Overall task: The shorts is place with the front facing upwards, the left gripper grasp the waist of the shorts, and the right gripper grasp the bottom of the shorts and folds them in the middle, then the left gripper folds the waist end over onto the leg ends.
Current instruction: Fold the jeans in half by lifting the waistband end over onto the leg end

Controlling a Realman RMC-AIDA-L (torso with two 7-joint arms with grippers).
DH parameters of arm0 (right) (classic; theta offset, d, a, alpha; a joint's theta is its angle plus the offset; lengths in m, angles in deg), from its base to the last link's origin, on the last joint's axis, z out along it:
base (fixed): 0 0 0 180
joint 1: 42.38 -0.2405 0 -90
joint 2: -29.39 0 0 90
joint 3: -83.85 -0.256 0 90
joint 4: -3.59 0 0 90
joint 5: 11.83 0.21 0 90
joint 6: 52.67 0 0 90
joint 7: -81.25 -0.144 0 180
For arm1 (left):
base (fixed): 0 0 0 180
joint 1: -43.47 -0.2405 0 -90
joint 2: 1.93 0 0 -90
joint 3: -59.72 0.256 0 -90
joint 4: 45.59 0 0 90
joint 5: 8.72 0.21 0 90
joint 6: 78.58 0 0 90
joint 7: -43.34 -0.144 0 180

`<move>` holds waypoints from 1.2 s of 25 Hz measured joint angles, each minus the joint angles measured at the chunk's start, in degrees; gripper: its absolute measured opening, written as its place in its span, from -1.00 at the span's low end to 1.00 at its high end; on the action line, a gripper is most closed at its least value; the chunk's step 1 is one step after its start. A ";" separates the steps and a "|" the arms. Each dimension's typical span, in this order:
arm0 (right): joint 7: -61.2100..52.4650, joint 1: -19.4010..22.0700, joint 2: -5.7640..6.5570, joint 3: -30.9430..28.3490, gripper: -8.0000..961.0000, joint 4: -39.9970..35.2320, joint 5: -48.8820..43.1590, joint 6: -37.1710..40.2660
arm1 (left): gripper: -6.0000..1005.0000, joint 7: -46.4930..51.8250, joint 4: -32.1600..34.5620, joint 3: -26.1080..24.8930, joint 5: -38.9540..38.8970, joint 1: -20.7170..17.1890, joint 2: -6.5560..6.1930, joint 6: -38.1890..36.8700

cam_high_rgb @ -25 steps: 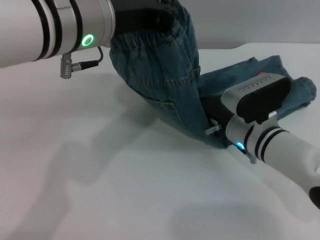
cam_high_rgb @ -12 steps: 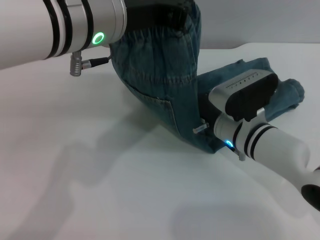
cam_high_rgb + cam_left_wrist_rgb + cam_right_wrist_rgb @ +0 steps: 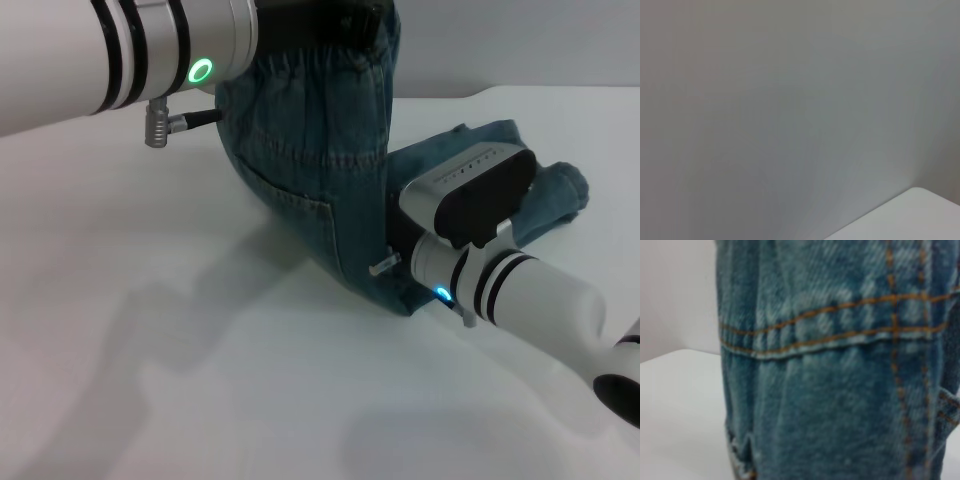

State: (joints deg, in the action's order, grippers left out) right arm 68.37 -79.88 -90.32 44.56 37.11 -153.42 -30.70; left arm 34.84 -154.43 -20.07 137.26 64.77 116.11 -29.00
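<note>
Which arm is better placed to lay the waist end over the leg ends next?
Left. The left gripper holds the waist of the shorts lifted above the table; the right gripper is low against the denim near the leg ends.

White table [image 3: 200, 380] fills most of head view, matte, smooth, with soft grey shadows across near half. Plain pale grey wall [image 3: 520, 45] behind, meeting table's rounded far edge. Left wrist view: same bare wall, table corner [image 3: 920, 215] low. Light even, diffuse.

left arm [image 3: 110, 55]: white, black bands, green ring | right arm [image 3: 540, 305]: pale grey, black bands, blue light
</note>
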 joint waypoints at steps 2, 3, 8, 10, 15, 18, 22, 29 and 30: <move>-0.77 -0.20 0.00 0.93 -0.98 0.02 0.00 0.32 | -0.87 0.00 0.16 0.10 0.00 0.23 0.00 -0.11; -0.97 -0.30 0.00 1.26 -0.98 0.03 0.00 0.45 | -0.87 -0.01 0.25 0.14 0.00 0.38 0.00 -0.13; -1.32 -0.80 -0.06 2.16 -0.98 0.11 0.00 0.61 | -0.87 -0.02 0.73 0.33 0.00 0.97 0.06 -0.32; -1.51 -0.90 -0.07 2.34 -0.98 0.13 0.00 0.86 | -0.87 -0.03 0.92 0.57 0.00 1.34 0.08 -0.54; -1.58 -1.00 -0.09 3.31 -0.98 0.70 0.00 1.16 | -0.88 -0.02 1.39 0.72 0.01 2.05 0.09 -0.91; -1.71 -1.00 -0.09 3.92 -0.98 1.17 0.00 1.16 | -0.88 -0.03 2.14 0.73 0.01 2.76 0.10 -0.97; -1.72 -1.20 -0.14 4.55 -0.98 1.70 -0.01 1.16 | -0.88 -0.03 2.80 0.82 0.01 3.49 0.16 -0.97; -1.72 -1.72 -0.18 5.23 -0.98 2.19 -0.01 1.24 | -0.88 -0.03 2.94 1.05 0.01 3.59 0.18 -1.07; -1.72 -1.69 -0.18 5.22 -0.98 2.21 -0.01 1.43 | -0.88 -0.03 2.97 1.08 0.01 3.59 0.18 -1.10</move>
State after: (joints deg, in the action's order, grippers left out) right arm 66.65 -81.57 -90.50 49.78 39.32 -153.43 -29.27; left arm 34.82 -151.46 -18.99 137.27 68.36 116.29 -30.11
